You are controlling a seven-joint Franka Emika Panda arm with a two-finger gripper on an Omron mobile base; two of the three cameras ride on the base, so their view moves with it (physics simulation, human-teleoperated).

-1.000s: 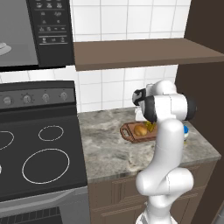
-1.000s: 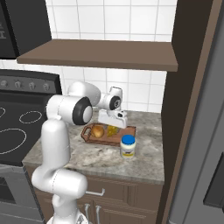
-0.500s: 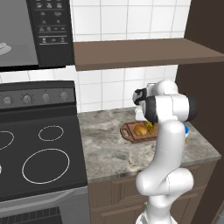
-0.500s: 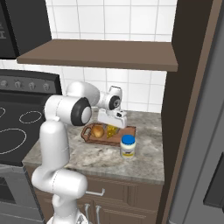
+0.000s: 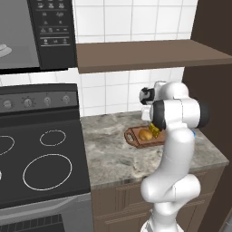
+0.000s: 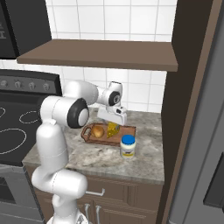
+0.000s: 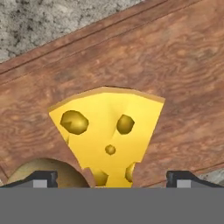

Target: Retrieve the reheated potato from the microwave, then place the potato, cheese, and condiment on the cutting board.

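The reddish-brown cutting board lies on the stone counter right of the stove. On it rest the golden potato and, beside it, the yellow cheese wedge. The blue-lidded condiment jar stands on the counter just in front of the board. My gripper hangs directly over the cheese and is open. In the hand view its fingertips straddle the cheese without touching it, with the potato at lower left on the board. The microwave sits upper left, its grey interior showing.
A black stove fills the left side. A brown shelf runs above the counter, close over my arm. A tall dark cabinet wall bounds the counter on the right.
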